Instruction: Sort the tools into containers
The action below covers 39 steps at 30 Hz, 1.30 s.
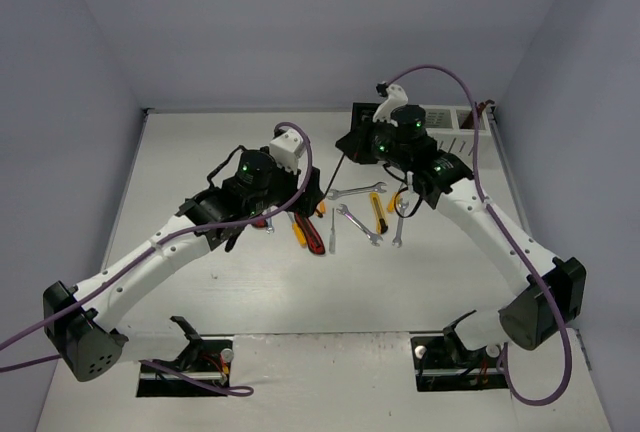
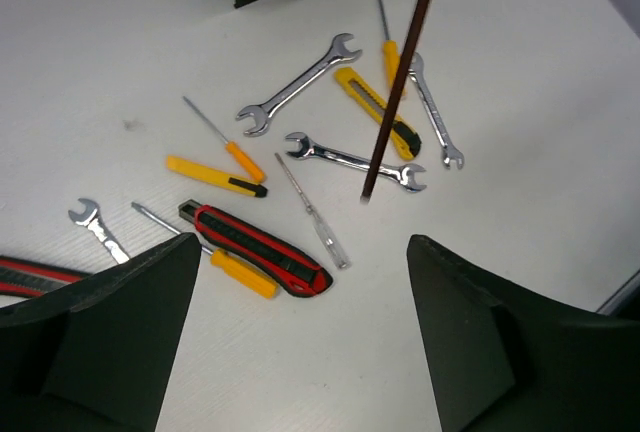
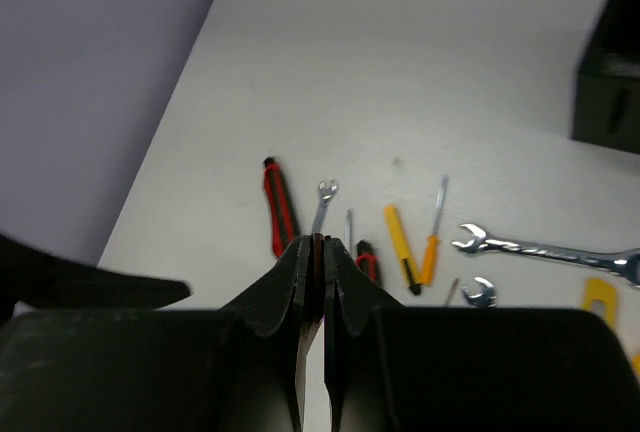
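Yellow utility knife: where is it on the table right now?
In the left wrist view, the yellow utility knife lies right of centre on the table, among three silver wrenches, with a dark rod crossing in front of it.

Bright, even light falls from above onto the white table (image 1: 250, 292), which nearly washes out toward its near edge in the top view. The walls (image 1: 300, 22) behind the table take a cool lavender cast. Shadows on the table are soft and short, lying close under the left arm (image 1: 170, 252). Silver wrenches (image 2: 300, 84) on the table carry sharp glints. The left gripper's fingers (image 2: 110, 342) are dark, defocused masses. The right gripper's fingers (image 3: 270, 352) blur likewise close to the lens, and the table beyond them is soft too. The dark rod (image 2: 400, 72) above the table looks slightly soft.
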### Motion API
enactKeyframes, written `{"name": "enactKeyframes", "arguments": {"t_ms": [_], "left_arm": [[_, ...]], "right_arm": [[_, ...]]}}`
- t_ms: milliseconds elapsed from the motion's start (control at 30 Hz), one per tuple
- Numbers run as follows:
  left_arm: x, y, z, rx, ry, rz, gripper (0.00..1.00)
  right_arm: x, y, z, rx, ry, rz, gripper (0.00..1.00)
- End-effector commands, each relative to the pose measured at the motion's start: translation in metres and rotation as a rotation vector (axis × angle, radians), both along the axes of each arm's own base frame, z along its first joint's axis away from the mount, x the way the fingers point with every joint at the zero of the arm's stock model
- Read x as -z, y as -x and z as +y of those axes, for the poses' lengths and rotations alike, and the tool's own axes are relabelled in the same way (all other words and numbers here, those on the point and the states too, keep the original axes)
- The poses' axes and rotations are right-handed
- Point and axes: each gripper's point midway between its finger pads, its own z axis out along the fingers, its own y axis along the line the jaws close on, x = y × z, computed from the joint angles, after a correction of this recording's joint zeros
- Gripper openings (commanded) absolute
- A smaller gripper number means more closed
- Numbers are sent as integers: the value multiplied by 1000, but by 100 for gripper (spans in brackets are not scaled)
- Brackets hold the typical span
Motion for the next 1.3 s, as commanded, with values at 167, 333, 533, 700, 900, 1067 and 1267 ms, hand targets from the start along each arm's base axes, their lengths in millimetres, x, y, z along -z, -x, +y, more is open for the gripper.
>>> {"name": "enactKeyframes", "arguments": {"t_ms": [167, 333, 533, 700, 900, 1067, 1267], "left_arm": [[-3, -20, 66, -338, -114, -43, 89], [5, -19, 98, -438, -162, -21, 93], [18, -20, 139, -541, -144, 33, 95], [21, -22, 173, -628, -152, 45, 97], [21, -24, 194, -684, -159, 45, 97], [24, -27, 199, -706, -156, 59, 97], [26, -33, 198, -708, -165, 72, 97]], "right_arm": [[-73, -100, -195, 610, 221, -266, 0], [-85, -140, -283, 853, 382, -286, 0], [-60, -194, -359, 1022, 429, -229, 0], [-32, -225, -386, 1063, 453, -190, 0], [8, -247, -402, 1088, 498, -139, 0], [38, -265, -398, 1043, 487, -106, 0], [60, -272, -392, 1012, 460, -72, 29]]}}
